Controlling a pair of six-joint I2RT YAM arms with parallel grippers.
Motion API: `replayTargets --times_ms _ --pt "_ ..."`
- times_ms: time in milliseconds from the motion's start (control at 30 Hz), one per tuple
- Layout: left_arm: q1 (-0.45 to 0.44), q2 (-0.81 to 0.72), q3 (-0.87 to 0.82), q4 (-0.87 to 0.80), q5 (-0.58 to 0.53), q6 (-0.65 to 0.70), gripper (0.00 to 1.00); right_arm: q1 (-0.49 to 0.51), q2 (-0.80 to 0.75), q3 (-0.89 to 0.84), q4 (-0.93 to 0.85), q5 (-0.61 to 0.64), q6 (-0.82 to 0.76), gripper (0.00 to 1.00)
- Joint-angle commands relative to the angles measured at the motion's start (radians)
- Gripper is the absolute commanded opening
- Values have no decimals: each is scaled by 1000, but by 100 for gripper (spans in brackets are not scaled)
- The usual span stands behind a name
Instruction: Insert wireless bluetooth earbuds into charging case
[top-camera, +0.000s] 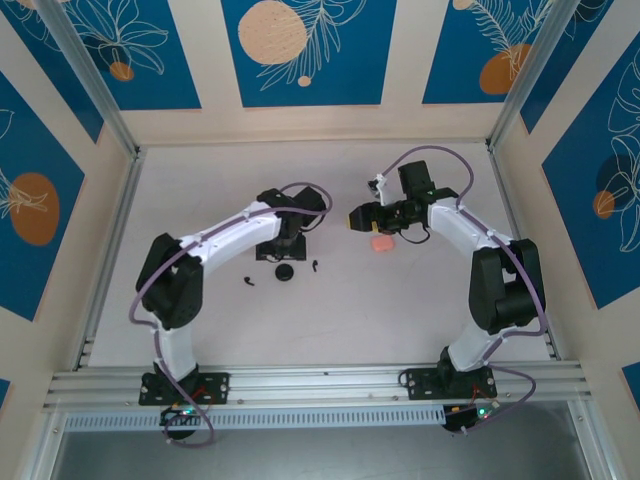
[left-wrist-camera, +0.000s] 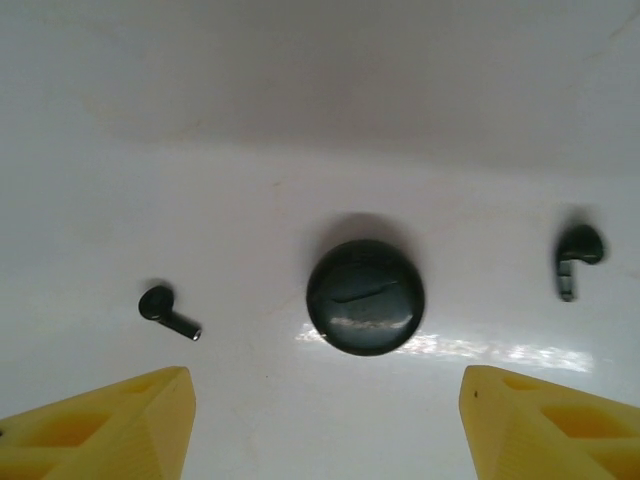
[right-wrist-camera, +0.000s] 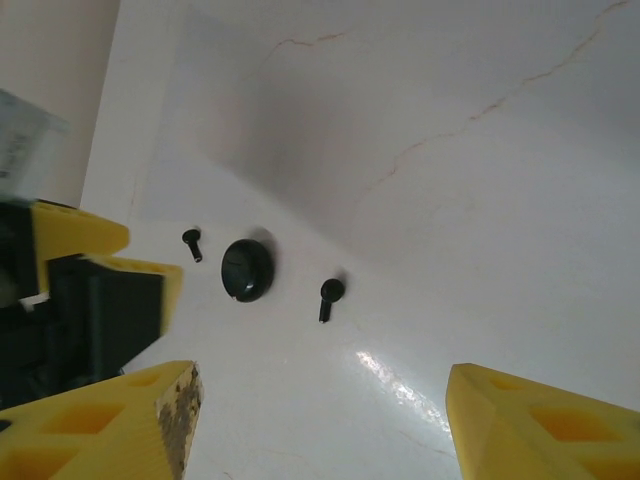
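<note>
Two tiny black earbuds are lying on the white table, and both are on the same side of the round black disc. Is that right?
Not quite. Both do lie on the white table, but they are on opposite sides of the round black disc: one earbud on one side, the other earbud on the far side. The left wrist view shows this.

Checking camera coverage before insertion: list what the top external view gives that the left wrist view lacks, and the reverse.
Top external adds the right end effector and a pink piece near it. Left wrist adds the left end effector standing open and the sheen on the black disc. Shared: the disc, with the earbuds lying either side of it.
</note>
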Motion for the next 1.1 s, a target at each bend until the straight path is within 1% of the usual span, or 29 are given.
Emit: replayTargets --times_ms 0,133,367,600,800,1067 --pt "-10 36 24 -92 -21 -45 71 5 -29 -17 -2 -21 -5 67" --pt "-8 79 10 -71 9 -50 72 5 -36 -33 -7 -17 -17 67" --pt "7 141 10 -51 23 -53 72 8 -43 -50 -8 -22 -27 67" --pt "26 178 15 2 91 -47 73 10 -48 -48 -20 -17 -38 67" --pt "32 211 15 23 134 -70 73 16 -52 -48 -35 -15 -49 67" --pt "40 235 12 38 151 -76 71 20 -64 -51 -49 -4 -61 67"
